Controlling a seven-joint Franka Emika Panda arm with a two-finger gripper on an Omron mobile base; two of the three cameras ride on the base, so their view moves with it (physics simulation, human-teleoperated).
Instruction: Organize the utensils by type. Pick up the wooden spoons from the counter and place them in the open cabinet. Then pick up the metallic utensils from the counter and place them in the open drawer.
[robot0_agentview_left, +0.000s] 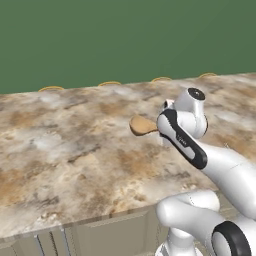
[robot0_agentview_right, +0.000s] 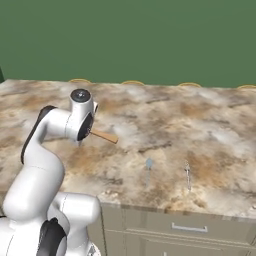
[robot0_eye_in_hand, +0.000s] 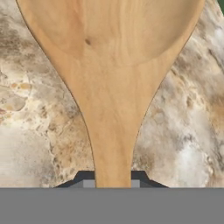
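My gripper (robot0_eye_in_hand: 111, 183) is shut on the handle of the larger, paler wooden spoon (robot0_eye_in_hand: 111, 65), held above the marbled counter (robot0_eye_in_hand: 192, 109). Its round bowl (robot0_agentview_left: 142, 126) sticks out to the left of the hand in the left base view. Its handle end (robot0_agentview_right: 106, 136) pokes out to the right of the hand in the right base view. Two metallic utensils lie near the counter's front edge: a small silver spoon (robot0_agentview_right: 148, 170) with a bluish bowl, and right of it a thin grey fork (robot0_agentview_right: 188, 175). The cabinet is in view, with no open drawer to be seen.
A green wall backs the counter (robot0_agentview_left: 75, 140), with several thin orange rims (robot0_agentview_left: 51, 89) along the far edge. Below the front edge is a tan cupboard front with a grey bar handle (robot0_agentview_right: 190, 228). My white arm (robot0_agentview_right: 37, 170) rises at the counter's near side.
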